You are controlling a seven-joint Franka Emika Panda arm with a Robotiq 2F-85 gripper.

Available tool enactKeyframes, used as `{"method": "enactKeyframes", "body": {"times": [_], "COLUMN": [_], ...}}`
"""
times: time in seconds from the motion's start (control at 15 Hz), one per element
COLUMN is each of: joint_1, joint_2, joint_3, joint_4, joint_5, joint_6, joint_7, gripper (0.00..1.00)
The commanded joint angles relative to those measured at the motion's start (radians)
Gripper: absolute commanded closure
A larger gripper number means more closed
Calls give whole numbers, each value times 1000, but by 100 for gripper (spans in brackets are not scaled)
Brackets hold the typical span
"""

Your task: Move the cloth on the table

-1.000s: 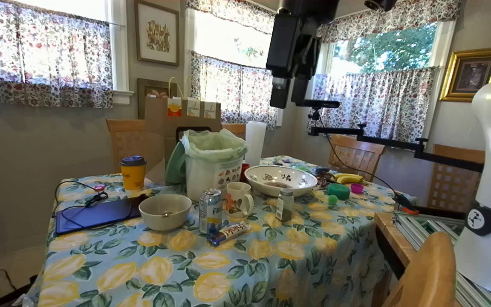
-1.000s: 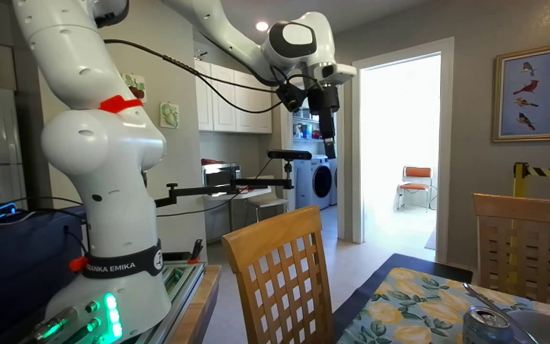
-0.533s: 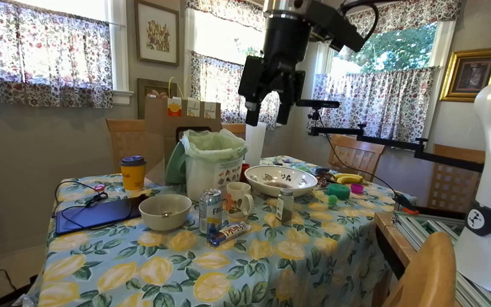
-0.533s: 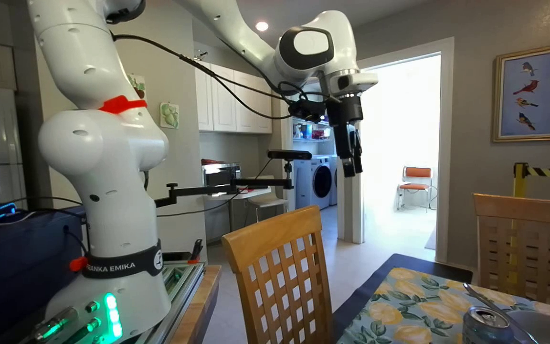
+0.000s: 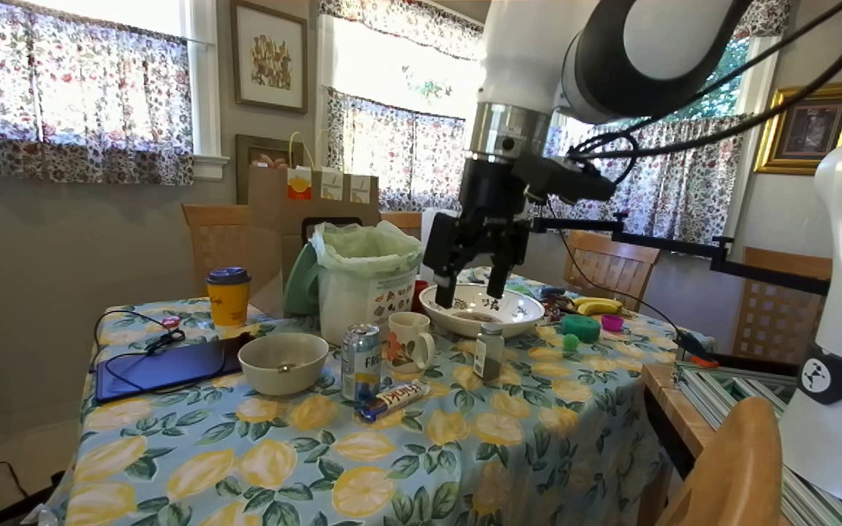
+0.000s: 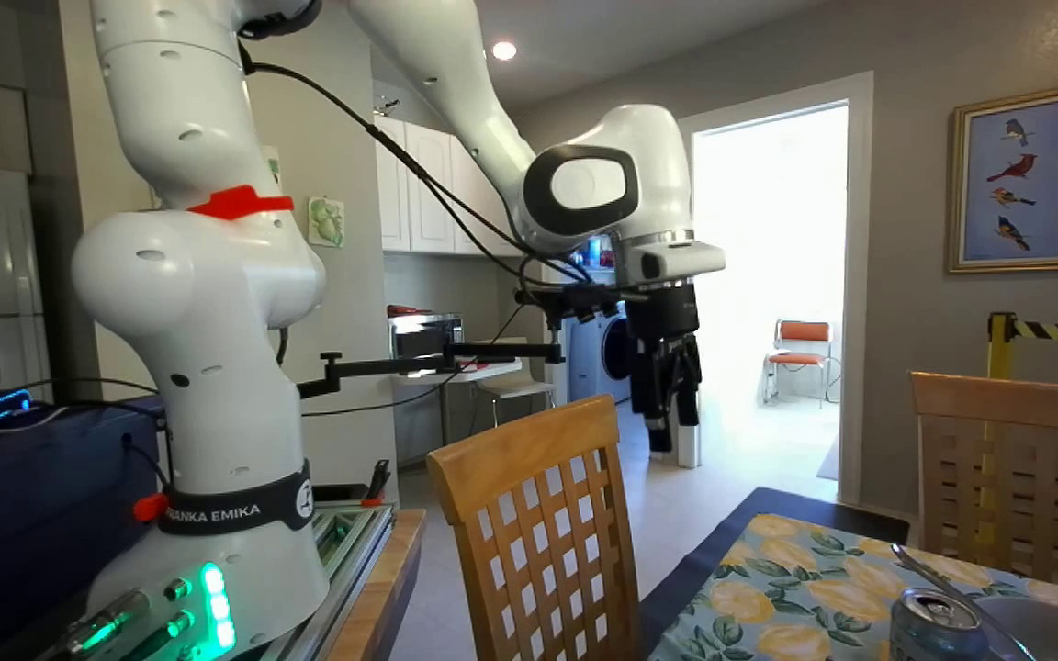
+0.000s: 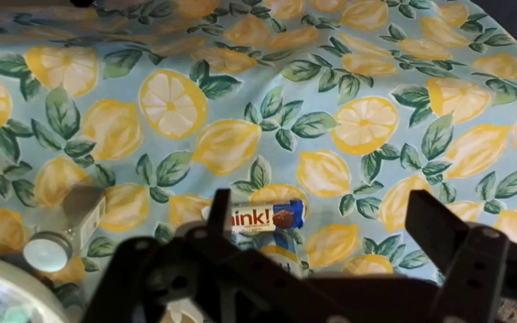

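Observation:
The cloth is a light-blue tablecloth with big yellow lemons and green leaves. It covers the table and hangs over its front edge. It also shows in an exterior view and fills most of the wrist view. The table top itself is hidden under it. My gripper is open and empty above the cloth, pointing down, and overlaps the wide bowl in this view. It also shows in an exterior view. In the wrist view the spread fingers frame cloth, touching nothing visible. The left finger overlaps a snack bar.
On the cloth stand a wide patterned bowl, a glass jar, a mug, a can, a small bowl, a lined bin, a coffee cup and a laptop. A wooden chair stands close.
My gripper has come down from high above toward the table. It has turned, so both fingers now show spread apart. The cloth and the objects on it have not moved.

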Motion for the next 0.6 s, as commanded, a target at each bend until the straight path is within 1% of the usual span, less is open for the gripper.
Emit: {"method": "enactKeyframes", "body": {"times": [0.0, 0.07, 0.2, 0.53], "joint_1": [8, 15, 20, 21], "joint_2": [74, 38, 70, 76], "joint_3": [-9, -17, -21, -22], "joint_4": [-82, -50, -75, -76], "joint_5": [-22, -7, -10, -10], "joint_6": [142, 76, 118, 124], "joint_7": [26, 1, 1, 1], "gripper": [0, 0, 0, 0]}}
